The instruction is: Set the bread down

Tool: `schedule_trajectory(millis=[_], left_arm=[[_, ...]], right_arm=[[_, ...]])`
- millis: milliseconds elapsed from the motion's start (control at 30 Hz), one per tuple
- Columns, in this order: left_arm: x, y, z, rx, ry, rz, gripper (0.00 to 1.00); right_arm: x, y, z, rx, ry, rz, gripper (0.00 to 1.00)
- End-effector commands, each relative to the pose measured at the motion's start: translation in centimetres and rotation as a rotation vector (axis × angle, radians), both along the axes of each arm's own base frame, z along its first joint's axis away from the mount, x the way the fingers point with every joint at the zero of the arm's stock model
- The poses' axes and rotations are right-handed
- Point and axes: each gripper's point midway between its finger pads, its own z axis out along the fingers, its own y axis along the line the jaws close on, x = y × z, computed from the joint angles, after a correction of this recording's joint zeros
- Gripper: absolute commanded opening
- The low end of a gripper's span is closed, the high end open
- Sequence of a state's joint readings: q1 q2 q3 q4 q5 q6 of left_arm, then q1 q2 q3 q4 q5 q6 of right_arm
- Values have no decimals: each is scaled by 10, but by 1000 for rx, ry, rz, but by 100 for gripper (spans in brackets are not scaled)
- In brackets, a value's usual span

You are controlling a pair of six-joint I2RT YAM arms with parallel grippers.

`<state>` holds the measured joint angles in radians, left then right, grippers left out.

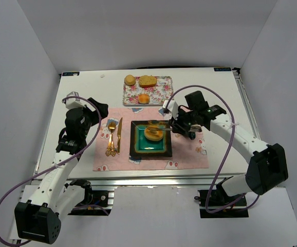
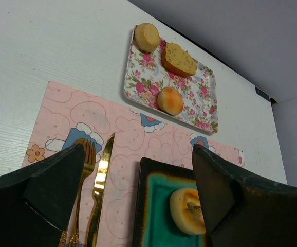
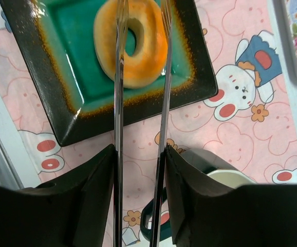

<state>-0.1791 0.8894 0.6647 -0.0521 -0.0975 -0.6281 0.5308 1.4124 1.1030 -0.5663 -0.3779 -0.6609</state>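
A ring-shaped bread (image 1: 153,133) lies on the teal square plate (image 1: 138,149) on the pink placemat. It also shows in the right wrist view (image 3: 143,64) and the left wrist view (image 2: 184,211). My right gripper (image 1: 182,126) is partly open around metal tongs (image 3: 118,103). The tong arms stretch over the bread, their tips past the frame's top edge. I cannot tell whether they still pinch it. My left gripper (image 1: 99,110) is open and empty above the mat's left side, near the gold fork (image 2: 87,159) and knife (image 2: 101,185).
A floral tray (image 1: 161,95) at the back holds three more breads (image 1: 148,81). A dark-handled mug (image 3: 225,177) stands on the mat under my right gripper. The pink placemat (image 1: 189,154) covers the table's middle.
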Motion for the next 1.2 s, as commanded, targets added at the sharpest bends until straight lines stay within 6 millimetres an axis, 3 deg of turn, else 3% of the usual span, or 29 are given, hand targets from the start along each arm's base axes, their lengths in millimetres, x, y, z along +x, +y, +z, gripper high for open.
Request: schedule_trajectory(millis=[0,267,333,433,500,533,600,633,700,733,800,833,1000,1167], left_arm=[[-1,1,11,5,-33,6,94],[-2,1,13,1,-39,2,94],[-2,1,13,1,-39,3,94],[-3,1,16,1,-44,3,94],[-3,1,15,1,-41,3,94],[-4,1,15,0,-38,4,94],[-5,1,17,-2,-42,4,94],[-5,1,16,-2,-39,4,94],[-7,3,18,-3,-45,10,94],[-8,3,19,-4,-48,10,94],[-9,4,19,-6,-51,14,94],[-10,4,19,-8,-51,14,94],[-12,4,19,-18,-55,16,94],[-12,4,17,-24,-56,17,94]], right_arm=[[8,16,43,101,-89,15,47],[22,25,67,154,-124,-13,48],[35,31,82,185,-166,-33,47],[57,36,86,183,-216,-57,44],[77,39,84,158,-249,-71,43],[86,42,73,134,-252,-67,43],[105,47,79,133,-297,-71,42],[115,50,66,107,-287,-76,42],[132,55,75,106,-320,-84,43],[141,57,62,86,-302,-91,43],[156,61,67,87,-316,-105,43],[162,63,55,71,-298,-106,43],[180,63,40,32,-302,-116,44],[185,63,26,1,-301,-113,45]])
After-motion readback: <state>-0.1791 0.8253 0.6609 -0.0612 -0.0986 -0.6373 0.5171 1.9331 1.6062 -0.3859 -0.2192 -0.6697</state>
